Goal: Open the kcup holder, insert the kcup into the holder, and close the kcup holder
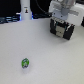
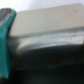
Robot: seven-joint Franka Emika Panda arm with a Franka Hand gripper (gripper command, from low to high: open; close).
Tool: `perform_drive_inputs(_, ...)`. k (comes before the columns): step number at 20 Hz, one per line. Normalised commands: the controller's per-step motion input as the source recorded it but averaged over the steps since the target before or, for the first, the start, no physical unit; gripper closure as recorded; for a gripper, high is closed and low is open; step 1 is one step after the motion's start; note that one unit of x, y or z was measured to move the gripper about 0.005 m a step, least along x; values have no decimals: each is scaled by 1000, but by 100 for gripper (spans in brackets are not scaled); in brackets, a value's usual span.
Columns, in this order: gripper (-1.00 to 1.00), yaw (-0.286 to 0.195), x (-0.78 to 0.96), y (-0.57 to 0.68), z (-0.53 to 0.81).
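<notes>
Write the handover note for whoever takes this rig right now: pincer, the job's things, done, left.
Pincer: at the kcup holder, on the exterior view's right; whether it is open or shut cannot be told. The wrist view shows a pale handle close up, blurred.
Kcup: lying on the white table, low on the exterior view's left, well apart from the holder, untouched.
Done: arm brought to the holder.
Left: open the holder if it is not open, fetch the kcup, insert it, close the holder.
</notes>
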Motion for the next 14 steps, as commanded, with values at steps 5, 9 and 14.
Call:
perform_drive_inputs(5,100,-8,297,-311,48)
perform_drive_inputs(9,100,-36,731,-761,136)
perform_drive_inputs(14,100,-53,765,-725,66)
